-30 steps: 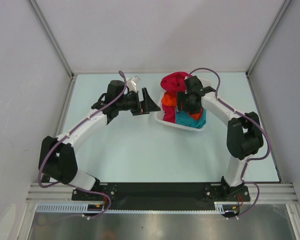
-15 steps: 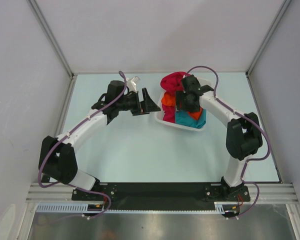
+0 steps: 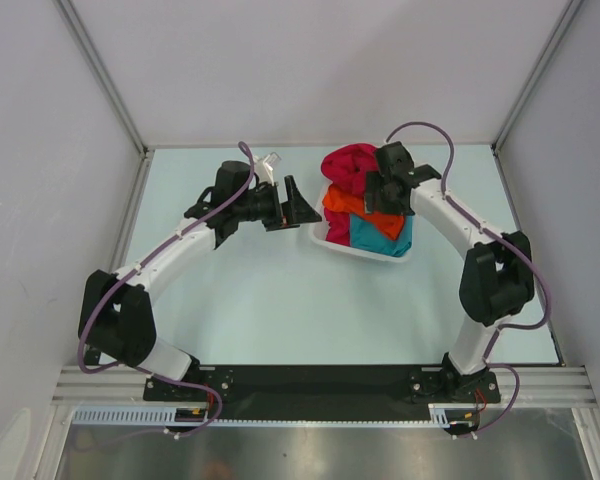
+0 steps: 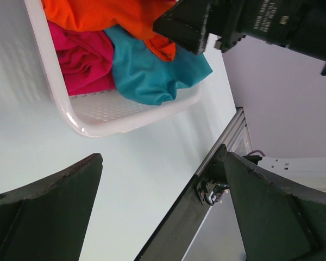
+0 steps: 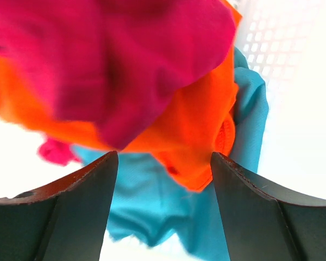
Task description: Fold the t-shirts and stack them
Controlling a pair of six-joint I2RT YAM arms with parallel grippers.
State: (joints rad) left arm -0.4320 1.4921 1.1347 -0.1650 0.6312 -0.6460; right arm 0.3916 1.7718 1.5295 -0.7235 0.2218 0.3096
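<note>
From above: my crimson red cloth t-shirt (image 3: 348, 165), bright orange t-shirt (image 3: 355, 203) and teal blue t-shirt (image 3: 382, 236) lie crumpled in the white plastic lattice basket (image 3: 365, 255) near the table's (image 3: 260, 300) far edge. Nothing is folded or stacked yet.

Left wrist: my left gripper (image 4: 162, 157) gapes empty, facing the basket.

Right wrist: my right gripper (image 5: 163, 156) is spread wide over the heap, grasping nothing.

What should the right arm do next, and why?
Probably lower the right gripper onto the orange t-shirt and close. Its jaws stand open right above that shirt, holding nothing, and it lies on top of the teal t-shirt, both bunched in the white basket.
</note>
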